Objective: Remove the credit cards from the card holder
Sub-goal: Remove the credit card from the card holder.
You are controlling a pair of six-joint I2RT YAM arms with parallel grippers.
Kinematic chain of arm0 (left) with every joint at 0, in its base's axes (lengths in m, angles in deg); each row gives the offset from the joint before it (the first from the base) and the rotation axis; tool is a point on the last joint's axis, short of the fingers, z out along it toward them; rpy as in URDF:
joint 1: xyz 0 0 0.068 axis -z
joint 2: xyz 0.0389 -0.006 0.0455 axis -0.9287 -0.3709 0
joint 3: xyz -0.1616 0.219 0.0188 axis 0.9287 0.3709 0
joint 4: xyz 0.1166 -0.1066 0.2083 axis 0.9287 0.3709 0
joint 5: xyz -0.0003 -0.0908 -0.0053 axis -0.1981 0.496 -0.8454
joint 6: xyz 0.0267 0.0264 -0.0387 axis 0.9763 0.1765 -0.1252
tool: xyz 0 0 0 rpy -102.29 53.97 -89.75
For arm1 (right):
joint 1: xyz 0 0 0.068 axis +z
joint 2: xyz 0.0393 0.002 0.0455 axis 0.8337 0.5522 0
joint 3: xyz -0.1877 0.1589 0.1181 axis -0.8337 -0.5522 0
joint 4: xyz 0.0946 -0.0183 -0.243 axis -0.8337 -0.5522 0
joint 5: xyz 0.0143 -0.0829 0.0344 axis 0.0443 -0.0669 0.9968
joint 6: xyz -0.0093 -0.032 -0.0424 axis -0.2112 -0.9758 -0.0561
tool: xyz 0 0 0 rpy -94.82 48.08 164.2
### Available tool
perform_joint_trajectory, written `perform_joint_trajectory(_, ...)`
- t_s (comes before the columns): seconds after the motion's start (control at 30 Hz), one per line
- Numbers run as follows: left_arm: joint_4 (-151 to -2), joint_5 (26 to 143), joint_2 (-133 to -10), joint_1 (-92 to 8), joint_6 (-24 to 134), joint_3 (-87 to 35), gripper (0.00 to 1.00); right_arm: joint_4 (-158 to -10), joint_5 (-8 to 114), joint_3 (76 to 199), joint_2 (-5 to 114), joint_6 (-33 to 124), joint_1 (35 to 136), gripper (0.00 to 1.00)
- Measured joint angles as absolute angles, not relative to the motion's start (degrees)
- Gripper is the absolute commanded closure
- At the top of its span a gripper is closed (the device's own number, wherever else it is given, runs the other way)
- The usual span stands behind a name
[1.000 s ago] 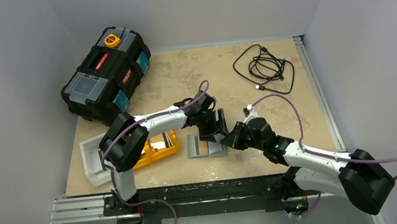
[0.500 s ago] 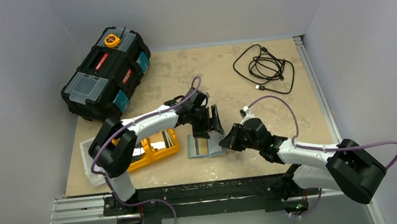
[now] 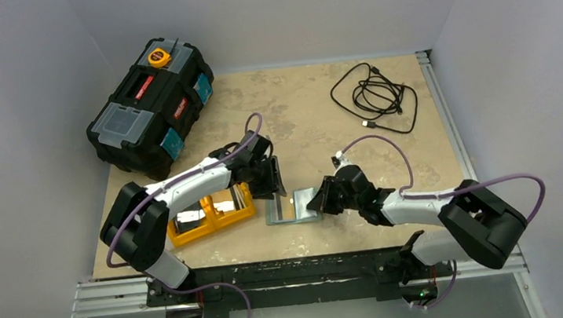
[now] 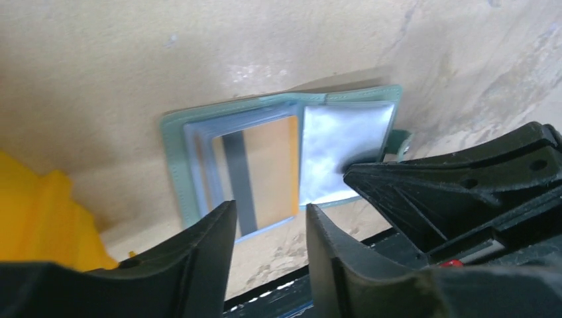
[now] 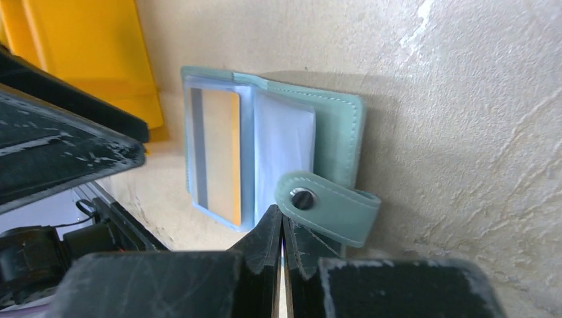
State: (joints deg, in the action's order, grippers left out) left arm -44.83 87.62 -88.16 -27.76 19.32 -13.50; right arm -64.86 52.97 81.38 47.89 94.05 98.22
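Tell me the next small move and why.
Probably lower the left fingers onto the card and pinch its near edge. The holder lies open, the shut right fingers seem to pin its right half, and the left fingers hover apart above the card.

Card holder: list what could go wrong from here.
1. The card sits in a clear sleeve. The open left gripper might pinch sleeve and card together and lift the whole holder.
2. The shut right gripper seems to press only near the holder's edge by the strap, so the holder could slide or pivot.
3. The tray is close by, and the left gripper may bump it.
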Motion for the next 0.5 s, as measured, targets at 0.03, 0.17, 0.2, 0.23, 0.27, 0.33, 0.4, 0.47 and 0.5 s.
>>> perform_joint_trajectory(0.03, -44.44, 86.98, -87.61, -28.00, 19.65, -13.07, 0.66, -64.42, 53.36, 81.49, 49.05, 94.05, 98.22, 0.97)
perform_joint_trajectory(0.17, -43.50, 85.67, -86.69, -28.13, 20.66, -12.21, 0.78, -62.63, 55.20, 82.19, 52.17, 94.16, 98.22, 0.91)
perform_joint_trajectory(0.2, -43.35, 85.52, -86.69, -28.13, 20.81, -12.13, 0.80, -62.15, 55.70, 82.43, 52.65, 94.16, 98.22, 0.90)
perform_joint_trajectory(0.23, -43.26, 85.41, -86.69, -28.13, 21.03, -12.06, 0.82, -61.69, 55.92, 82.74, 53.07, 94.20, 98.24, 0.89)
perform_joint_trajectory(0.27, -43.26, 85.30, -86.69, -28.13, 21.14, -11.93, 0.83, -61.30, 56.16, 83.04, 53.42, 94.20, 98.26, 0.87)
perform_joint_trajectory(0.33, -43.24, 85.15, -86.69, -28.13, 21.18, -11.71, 0.86, -60.60, 56.68, 83.50, 53.97, 94.23, 98.29, 0.84)
perform_joint_trajectory(0.4, -43.26, 85.13, -86.76, -28.13, 21.20, -11.51, 0.88, -59.74, 57.32, 83.74, 54.32, 94.34, 98.40, 0.82)
perform_joint_trajectory(0.47, -43.26, 85.13, -87.00, -28.13, 21.25, -11.45, 0.90, -59.11, 57.71, 83.98, 54.88, 94.40, 98.42, 0.80)
perform_joint_trajectory(0.5, -43.28, 85.13, -87.17, -28.13, 21.31, -11.40, 0.91, -58.72, 58.02, 84.09, 55.26, 94.45, 98.46, 0.80)
